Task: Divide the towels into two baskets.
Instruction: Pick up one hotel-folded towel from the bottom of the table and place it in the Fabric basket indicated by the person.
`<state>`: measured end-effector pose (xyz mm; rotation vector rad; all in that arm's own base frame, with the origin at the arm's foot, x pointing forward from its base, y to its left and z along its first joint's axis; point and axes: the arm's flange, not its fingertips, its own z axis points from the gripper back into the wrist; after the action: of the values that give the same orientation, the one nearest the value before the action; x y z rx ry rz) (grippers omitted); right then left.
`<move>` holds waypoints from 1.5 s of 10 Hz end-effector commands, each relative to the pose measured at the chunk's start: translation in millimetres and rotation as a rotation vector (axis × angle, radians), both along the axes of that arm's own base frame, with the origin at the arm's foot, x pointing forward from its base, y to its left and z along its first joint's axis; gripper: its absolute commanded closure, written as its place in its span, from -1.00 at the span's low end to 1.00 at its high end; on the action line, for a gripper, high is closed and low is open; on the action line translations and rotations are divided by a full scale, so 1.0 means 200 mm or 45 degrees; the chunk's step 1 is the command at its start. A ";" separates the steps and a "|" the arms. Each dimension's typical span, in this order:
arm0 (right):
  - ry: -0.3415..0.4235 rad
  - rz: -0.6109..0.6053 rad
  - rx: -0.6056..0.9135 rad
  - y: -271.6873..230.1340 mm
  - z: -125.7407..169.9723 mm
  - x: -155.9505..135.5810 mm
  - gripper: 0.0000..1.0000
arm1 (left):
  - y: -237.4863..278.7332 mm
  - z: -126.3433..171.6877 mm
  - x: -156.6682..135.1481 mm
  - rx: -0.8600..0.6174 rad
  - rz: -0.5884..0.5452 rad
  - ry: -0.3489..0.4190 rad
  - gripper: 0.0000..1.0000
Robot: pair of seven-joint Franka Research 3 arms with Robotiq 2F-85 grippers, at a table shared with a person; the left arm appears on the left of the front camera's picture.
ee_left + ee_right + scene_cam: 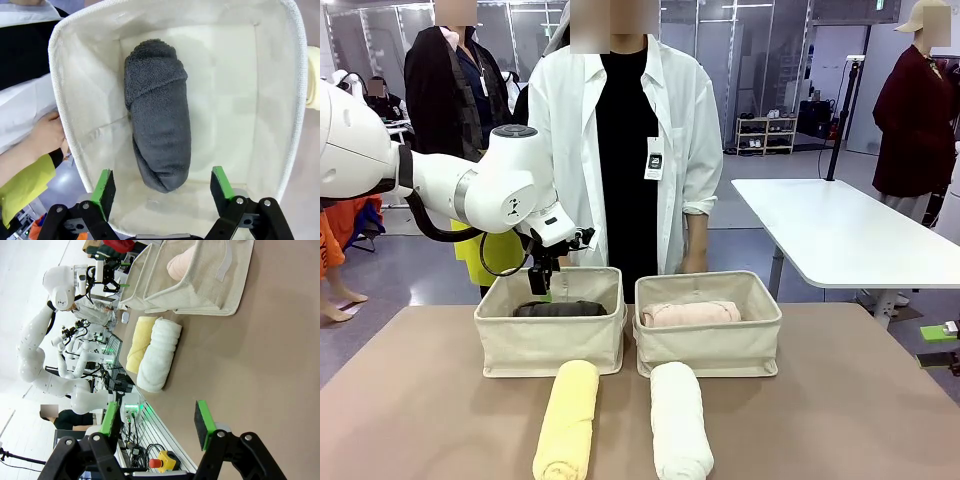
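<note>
Inside soft canvas basket [82, 90] | dark grey terry roll [160, 125] | left claw [163, 176] spread

No writing is legible, not even on the badge [654, 158].

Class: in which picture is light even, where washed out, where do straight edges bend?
Front view: even, soft light, faint shadows under the two cream canvas baskets. Left wrist view: the basket's rim bows, pale lining nearly washed out around the dark grey rolled towel. Right wrist view: rolled sideways, far background overexposed.
</note>
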<state>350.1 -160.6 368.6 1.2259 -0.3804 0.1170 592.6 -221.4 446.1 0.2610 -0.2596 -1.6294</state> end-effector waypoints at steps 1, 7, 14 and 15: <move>-0.002 -0.004 0.001 0.01 0.01 -0.02 -0.50 | 0.01 0.00 0.01 0.009 0.001 -0.004 -0.91; -0.002 -0.004 0.001 0.01 0.01 -0.02 -0.50 | 0.63 0.35 -0.47 -0.569 0.296 0.435 -0.92; -0.002 -0.004 0.001 0.01 0.01 -0.02 -0.50 | 1.84 -0.08 -1.10 -1.541 0.723 0.947 -0.92; -0.002 -0.004 0.001 0.01 0.01 -0.02 -0.50 | 1.96 -0.20 -1.18 -1.586 0.738 1.011 -0.92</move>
<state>350.1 -160.2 368.7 1.2252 -0.3799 0.1178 351.6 158.7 418.3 -1.0535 -0.4132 -0.7051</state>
